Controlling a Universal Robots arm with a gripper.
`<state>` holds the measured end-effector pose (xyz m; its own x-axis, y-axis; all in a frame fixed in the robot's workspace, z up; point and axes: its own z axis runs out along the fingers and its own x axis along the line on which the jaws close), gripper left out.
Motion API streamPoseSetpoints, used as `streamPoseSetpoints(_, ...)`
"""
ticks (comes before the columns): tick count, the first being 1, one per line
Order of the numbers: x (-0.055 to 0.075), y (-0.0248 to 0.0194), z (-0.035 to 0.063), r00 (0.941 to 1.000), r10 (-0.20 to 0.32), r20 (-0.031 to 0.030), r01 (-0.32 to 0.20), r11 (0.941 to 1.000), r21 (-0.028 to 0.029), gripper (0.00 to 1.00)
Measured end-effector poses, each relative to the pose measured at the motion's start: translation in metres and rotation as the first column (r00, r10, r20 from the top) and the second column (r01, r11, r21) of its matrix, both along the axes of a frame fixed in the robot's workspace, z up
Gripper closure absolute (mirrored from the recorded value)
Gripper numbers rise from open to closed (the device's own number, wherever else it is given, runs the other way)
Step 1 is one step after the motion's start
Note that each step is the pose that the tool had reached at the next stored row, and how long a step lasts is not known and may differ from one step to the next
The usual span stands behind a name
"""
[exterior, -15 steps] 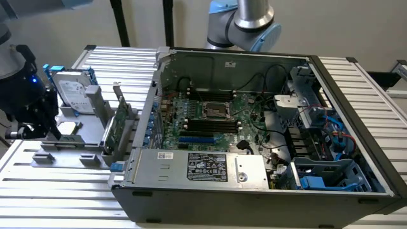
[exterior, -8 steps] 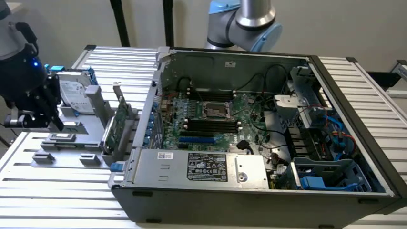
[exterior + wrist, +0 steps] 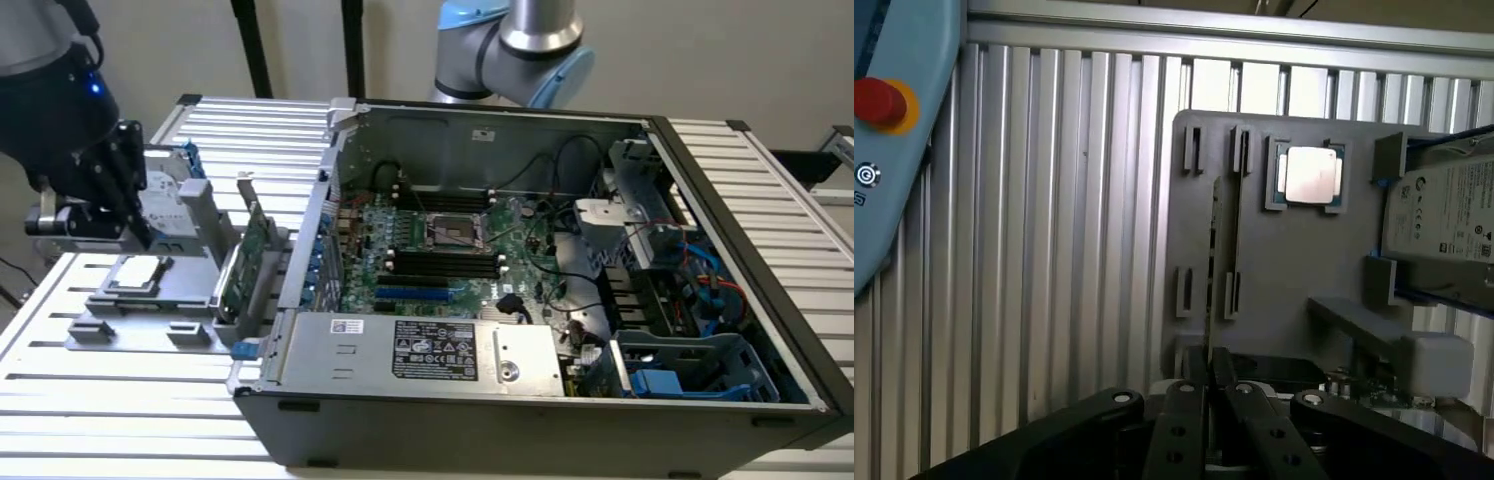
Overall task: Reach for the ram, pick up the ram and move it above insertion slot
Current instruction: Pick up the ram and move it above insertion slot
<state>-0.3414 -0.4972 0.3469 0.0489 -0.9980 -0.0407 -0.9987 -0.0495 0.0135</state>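
Note:
In the wrist view the ram (image 3: 1216, 240) shows edge-on as a thin dark strip. It is lifted above the grey holder (image 3: 1274, 280), out of its clips, and runs away from my fingertips. My gripper (image 3: 1208, 358) is shut on the strip's near end, holding it up between the fingers. In the exterior view the gripper (image 3: 136, 238) hangs above the holder (image 3: 134, 305) at the left, outside the open computer case. The black memory slots (image 3: 441, 262) lie on the motherboard inside the case.
On the holder sit a processor (image 3: 1309, 175), a hard drive (image 3: 1444, 210) and an upright green card with a metal bracket (image 3: 243, 265). The case wall (image 3: 314, 250) rises just to the exterior view's right of the holder. A pendant with a red button (image 3: 879, 100) lies on the ribbed table.

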Motion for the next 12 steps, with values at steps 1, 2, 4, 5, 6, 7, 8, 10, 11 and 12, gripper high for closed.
streamPoseSetpoints(1, 0.004, -0.0001, 0.0045, 1.0, 0.001, 0.0001, -0.001, 1.0, 0.002, 0.86)
streamPoseSetpoints(2, 0.008, -0.0001, 0.0088, 1.0, 0.001, 0.0, -0.001, 1.0, 0.0038, 0.86)
streamPoseSetpoints(4, 0.016, -0.0002, 0.0183, 1.0, 0.003, -0.0002, -0.003, 1.0, 0.0074, 0.86)
streamPoseSetpoints(5, 0.02, -0.0002, 0.0227, 1.0, 0.003, -0.0004, -0.003, 1.0, 0.0088, 0.86)
streamPoseSetpoints(6, 0.025, -0.0002, 0.0272, 1.0, 0.004, -0.0008, -0.004, 0.9999, 0.0098, 0.86)
streamPoseSetpoints(7, 0.029, -0.0001, 0.0317, 1.0, 0.004, -0.001, -0.004, 0.9999, 0.011, 0.86)
streamPoseSetpoints(8, 0.033, -0.0002, 0.0362, 1.0, 0.005, -0.0012, -0.005, 0.9999, 0.0121, 0.86)
streamPoseSetpoints(10, 0.041, -0.0002, 0.0454, 1.0, 0.006, -0.002, -0.006, 0.9999, 0.0145, 0.86)
streamPoseSetpoints(11, 0.046, -0.0002, 0.0501, 1.0, 0.007, -0.0023, -0.007, 0.9999, 0.0155, 0.86)
streamPoseSetpoints(12, 0.05, -0.0002, 0.0546, 1.0, 0.007, -0.0027, -0.007, 0.9998, 0.0166, 0.86)
